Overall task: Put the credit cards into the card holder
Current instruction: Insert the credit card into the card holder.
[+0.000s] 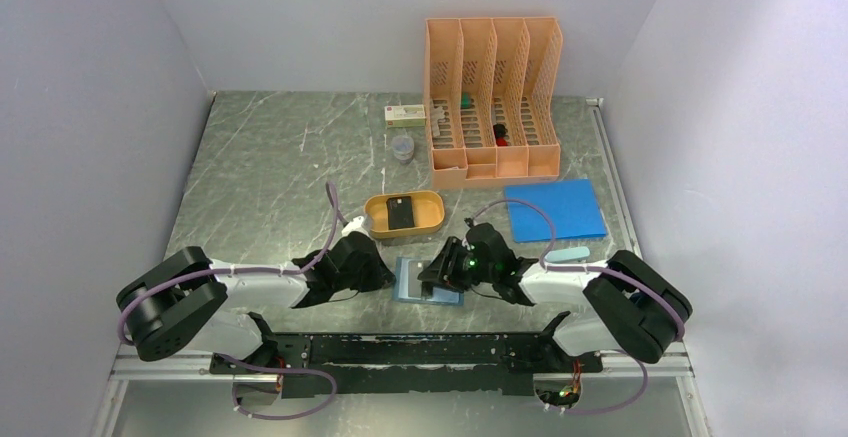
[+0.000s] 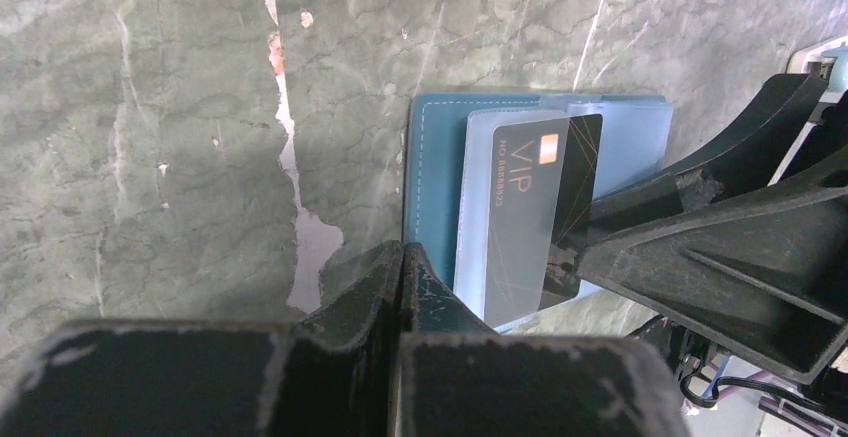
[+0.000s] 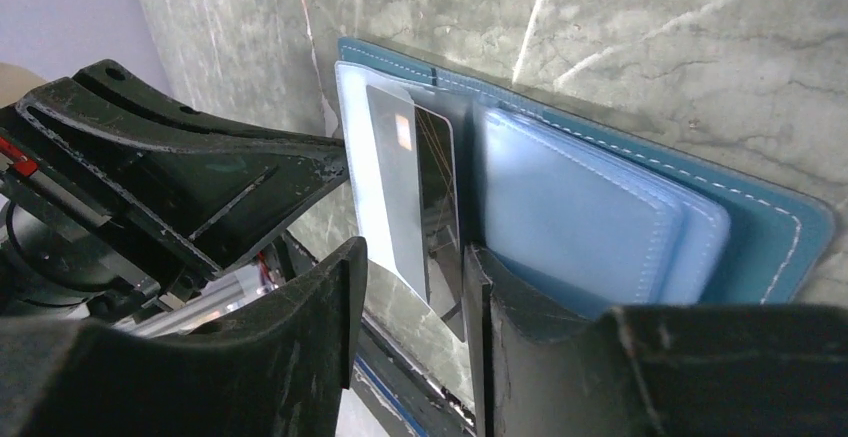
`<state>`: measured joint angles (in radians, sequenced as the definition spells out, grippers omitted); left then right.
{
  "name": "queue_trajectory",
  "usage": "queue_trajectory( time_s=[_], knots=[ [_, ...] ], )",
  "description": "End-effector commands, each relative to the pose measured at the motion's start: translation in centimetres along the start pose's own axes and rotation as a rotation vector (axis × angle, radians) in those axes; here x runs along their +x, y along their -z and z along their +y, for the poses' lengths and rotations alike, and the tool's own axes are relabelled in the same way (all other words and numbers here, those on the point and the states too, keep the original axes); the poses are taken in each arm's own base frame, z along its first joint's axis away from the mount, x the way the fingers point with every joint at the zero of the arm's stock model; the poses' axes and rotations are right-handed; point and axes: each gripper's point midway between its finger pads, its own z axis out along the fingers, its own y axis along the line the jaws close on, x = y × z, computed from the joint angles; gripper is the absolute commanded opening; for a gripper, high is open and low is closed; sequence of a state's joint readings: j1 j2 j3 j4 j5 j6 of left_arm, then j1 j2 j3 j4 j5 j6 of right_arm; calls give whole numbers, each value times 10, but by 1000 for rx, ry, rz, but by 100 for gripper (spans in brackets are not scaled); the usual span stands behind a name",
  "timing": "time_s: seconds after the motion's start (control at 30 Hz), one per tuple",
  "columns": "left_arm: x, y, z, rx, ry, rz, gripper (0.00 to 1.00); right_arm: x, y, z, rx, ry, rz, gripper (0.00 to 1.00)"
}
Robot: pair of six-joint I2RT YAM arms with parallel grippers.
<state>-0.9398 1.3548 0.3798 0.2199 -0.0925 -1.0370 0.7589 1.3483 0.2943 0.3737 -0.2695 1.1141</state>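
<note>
one dark card [image 2: 535, 217] sits half inside the clear pocket of the open card holder [image 2: 432, 177], and its free end lies between the spread fingers of the right claw [image 3: 415, 257] (not pinched, as far as i can see). the left claw [image 2: 402, 257] is pressed together, with the card holder's edge just ahead of its tips. the card looks light, stiff and slippery, so i would push on its short end.
</note>
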Motion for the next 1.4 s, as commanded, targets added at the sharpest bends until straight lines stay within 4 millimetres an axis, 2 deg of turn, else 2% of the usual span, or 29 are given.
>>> queue_trajectory(
  time_s=[0.0, 0.4, 0.83, 1.2, 1.37],
  knots=[
    [32, 4, 42, -124, -32, 107, 5, 6, 0, -12, 62, 34, 21, 45],
    [34, 5, 29, -63, -35, 105, 5, 16, -11, -2, 70, 73, 71, 47],
    [35, 6, 25, -44, -51, 101, 5, 22, -22, 9, 110, 146, 91, 47],
    [11, 21, 32, -127, -72, 6, 5, 2, 0, 0, 256, 234, 16, 60],
    [4, 25, 30, -139, -82, -14, 5, -7, 10, 5, 280, 266, -12, 62]
  ],
)
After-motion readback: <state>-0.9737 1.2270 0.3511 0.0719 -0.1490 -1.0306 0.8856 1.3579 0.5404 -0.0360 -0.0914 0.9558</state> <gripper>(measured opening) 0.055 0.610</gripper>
